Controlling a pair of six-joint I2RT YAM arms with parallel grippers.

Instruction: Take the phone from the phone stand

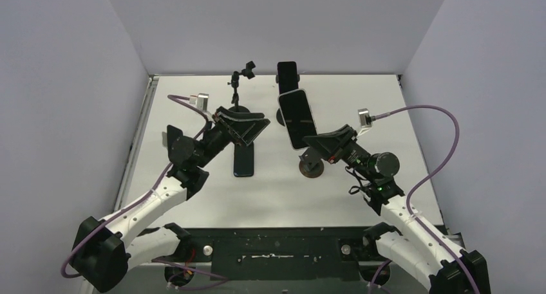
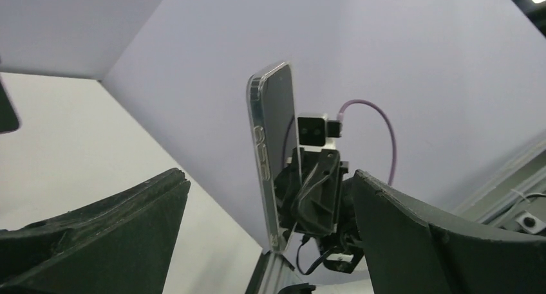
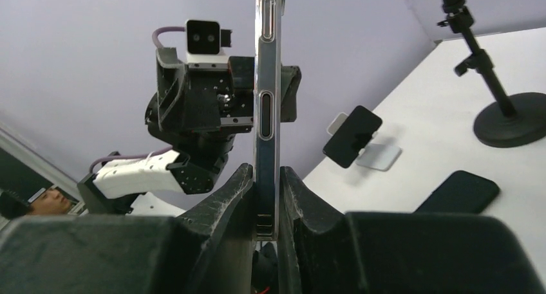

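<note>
My right gripper [image 3: 265, 178] is shut on the lower end of the phone [image 3: 267, 82], a slim one in a clear case that I see edge-on there. From above, the phone [image 1: 297, 117] hangs tilted in the air, screen up, off my right gripper [image 1: 310, 140]. A black phone stand with a round base [image 1: 312, 169] sits on the table just below that gripper, its top hidden. My left gripper [image 1: 243, 118] is open to the phone's left, not touching it. In the left wrist view the phone [image 2: 262, 146] shows between the wide-apart fingers [image 2: 129, 210], farther off.
A dark phone [image 1: 243, 159] lies flat under the left gripper. A thin black stand [image 1: 239, 88] with a clamp head and another upright dark phone [image 1: 287, 75] stand at the back. A phone on a white stand [image 3: 353, 135] shows in the right wrist view. Walls enclose three sides.
</note>
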